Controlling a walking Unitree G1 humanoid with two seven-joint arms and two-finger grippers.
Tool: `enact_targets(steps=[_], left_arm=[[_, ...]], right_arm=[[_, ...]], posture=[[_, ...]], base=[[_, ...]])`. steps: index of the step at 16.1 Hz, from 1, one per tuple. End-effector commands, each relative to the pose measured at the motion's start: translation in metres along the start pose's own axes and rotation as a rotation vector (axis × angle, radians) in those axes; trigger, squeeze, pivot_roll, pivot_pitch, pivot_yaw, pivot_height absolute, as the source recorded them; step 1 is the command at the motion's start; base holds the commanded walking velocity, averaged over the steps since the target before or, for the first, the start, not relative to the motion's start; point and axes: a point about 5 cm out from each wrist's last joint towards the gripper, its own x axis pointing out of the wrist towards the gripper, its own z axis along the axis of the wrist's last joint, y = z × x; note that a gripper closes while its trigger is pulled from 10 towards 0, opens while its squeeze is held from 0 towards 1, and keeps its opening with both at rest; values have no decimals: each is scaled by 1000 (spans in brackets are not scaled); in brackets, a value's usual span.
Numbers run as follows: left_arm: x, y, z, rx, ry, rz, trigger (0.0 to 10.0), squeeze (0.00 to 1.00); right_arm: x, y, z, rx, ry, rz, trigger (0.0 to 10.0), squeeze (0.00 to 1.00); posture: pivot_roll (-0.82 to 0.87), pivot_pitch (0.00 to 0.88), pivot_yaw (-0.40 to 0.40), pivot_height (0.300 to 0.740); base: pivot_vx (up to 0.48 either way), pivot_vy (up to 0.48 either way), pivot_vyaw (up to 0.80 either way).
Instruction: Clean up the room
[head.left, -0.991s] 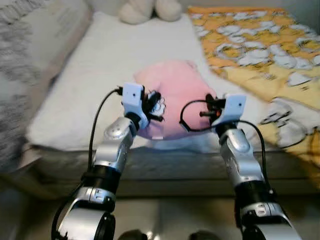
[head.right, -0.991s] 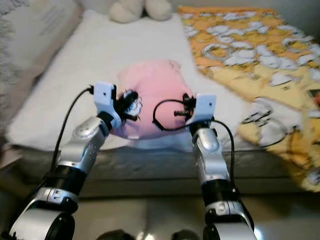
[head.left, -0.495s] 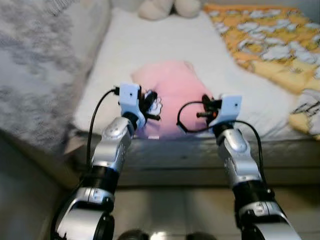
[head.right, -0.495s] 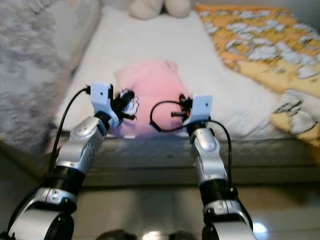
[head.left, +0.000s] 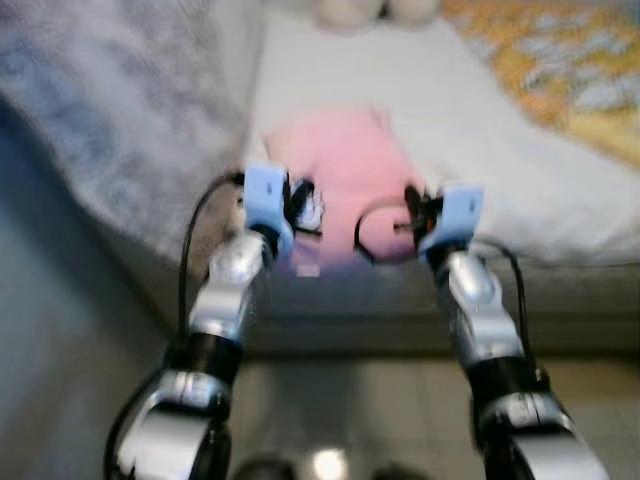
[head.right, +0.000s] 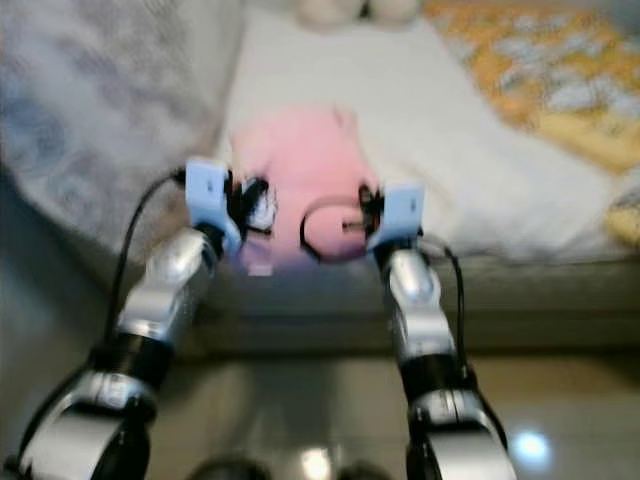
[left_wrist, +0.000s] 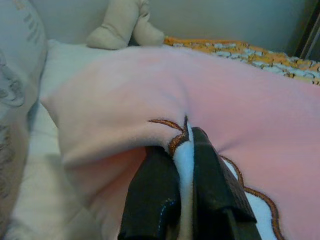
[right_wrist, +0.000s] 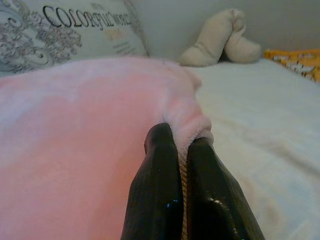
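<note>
A pink plush cushion (head.left: 340, 180) with a white embroidered patch hangs between my two arms at the front edge of the white bed (head.left: 500, 170). My left gripper (left_wrist: 182, 145) is shut on a fold of the pink cushion (left_wrist: 125, 95) beside the white patch. My right gripper (right_wrist: 181, 145) is shut on a puckered corner of the same cushion (right_wrist: 75, 130). In the eye views the left gripper (head.left: 300, 208) pinches the cushion's left side and the right gripper (head.left: 412, 215) its right side.
A grey patterned pillow (head.left: 130, 110) lies on the bed's left. A beige plush toy (left_wrist: 122, 22) sits at the head of the bed. An orange and white blanket (head.left: 570, 70) covers the right side. Tiled floor (head.left: 340, 400) lies below, in front of the bed frame.
The camera view has swung left and lower and blurred, so the bed edge and floor take more room. Both grippers keep their hold on the pink cushion.
</note>
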Motion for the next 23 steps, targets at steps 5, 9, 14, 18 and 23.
enact_targets(steps=[5, 9, 14, 18, 23], left_arm=[[3, 3, 11, 16, -51, 28, 10000, 0], [3, 1, 10, 11, -50, 30, 10000, 0], [5, -2, 11, 10, -51, 26, 10000, 0], [8, -2, 16, 4, -63, 38, 10000, 0], [13, -7, 21, 32, -66, 55, 10000, 0]], right_arm=[[-4, -17, 0, -11, -16, -66, 10000, 0], [-3, -21, 2, -19, -24, -74, 10000, 0], [-2, -21, 3, -25, -30, -80, 10000, 0], [5, -25, 10, -34, -42, -82, 10000, 0], [17, -38, 23, -24, -42, -109, 10000, 0]], posture=[[-81, 0, 27, 740], [-80, 0, 25, 740], [-82, 0, 30, 740], [-78, 0, 34, 740], [-63, 0, 32, 740]], base=[[480, 0, 0], [480, 0, 0], [480, 0, 0], [480, 0, 0], [384, 0, 334]])
